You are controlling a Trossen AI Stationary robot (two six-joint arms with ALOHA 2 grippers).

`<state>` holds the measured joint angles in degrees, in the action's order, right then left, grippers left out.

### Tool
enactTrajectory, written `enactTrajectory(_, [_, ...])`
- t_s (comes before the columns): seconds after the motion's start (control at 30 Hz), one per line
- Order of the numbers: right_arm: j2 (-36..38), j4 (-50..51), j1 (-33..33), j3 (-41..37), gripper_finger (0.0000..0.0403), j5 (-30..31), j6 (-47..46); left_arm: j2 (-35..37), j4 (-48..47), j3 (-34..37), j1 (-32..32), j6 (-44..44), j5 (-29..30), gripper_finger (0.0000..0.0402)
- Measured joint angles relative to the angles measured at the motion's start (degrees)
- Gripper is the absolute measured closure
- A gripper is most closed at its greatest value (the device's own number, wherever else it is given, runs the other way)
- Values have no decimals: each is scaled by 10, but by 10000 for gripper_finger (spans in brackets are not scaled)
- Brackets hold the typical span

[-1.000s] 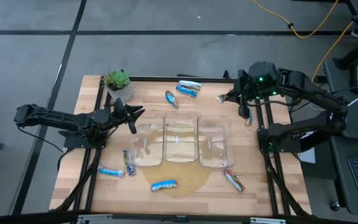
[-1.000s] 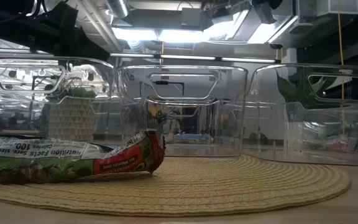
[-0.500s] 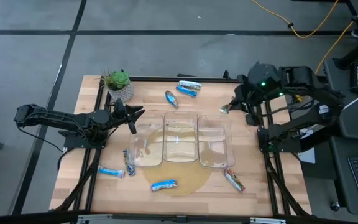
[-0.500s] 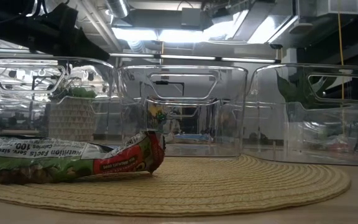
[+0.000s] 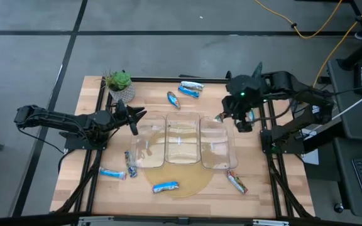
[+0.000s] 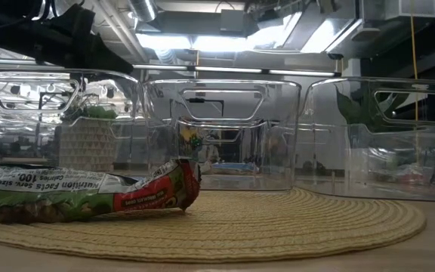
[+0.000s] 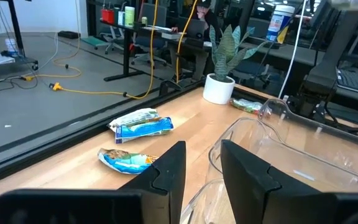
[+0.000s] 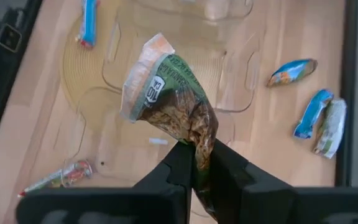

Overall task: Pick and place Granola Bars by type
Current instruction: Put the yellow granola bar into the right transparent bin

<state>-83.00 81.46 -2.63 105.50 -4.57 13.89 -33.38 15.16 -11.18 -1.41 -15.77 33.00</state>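
1. The right gripper has moved toward the desk's near edge over the past second and now hangs above the far rim of the right-hand clear plastic bin. Its fingers are pinched nearly shut on one end of a green-and-silver wrapped granola bar with an orange tip, which dangles clear of the desk.

2. From the right wrist view, the held bar hangs over the row of three clear bins, so the carry appears almost complete; release into a bin looks to be the next step, though which bin is intended cannot be told.

3. The left gripper has not moved. It waits just beside the far left corner of the left-hand bin, fingers partly apart and holding nothing.

4. Other bars remain unsorted on the wooden desk: two blue-wrapped bars and a silvery one near the far edge, two blue bars and near the left bin, one blue bar on the round woven mat, and a silvery red-ended bar by the right bin.

5. All three bins appear empty, so sorting is judged to be at an early stage.
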Motion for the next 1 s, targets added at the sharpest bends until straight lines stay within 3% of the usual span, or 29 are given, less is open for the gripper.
enactTrajectory(0.33, [-7, -22, 6, -126, 359, -1, -14, 0, -9, 0, 0, 0, -1, 307])
enactTrajectory(0.63, [-7, -143, 10, -288, 359, -25, -34, 0, -9, 0, 0, 0, -1, 309])
enactTrajectory(1.0, [-6, -260, 11, -413, 359, -26, -58, 0, -13, 0, 0, 0, -1, 307])
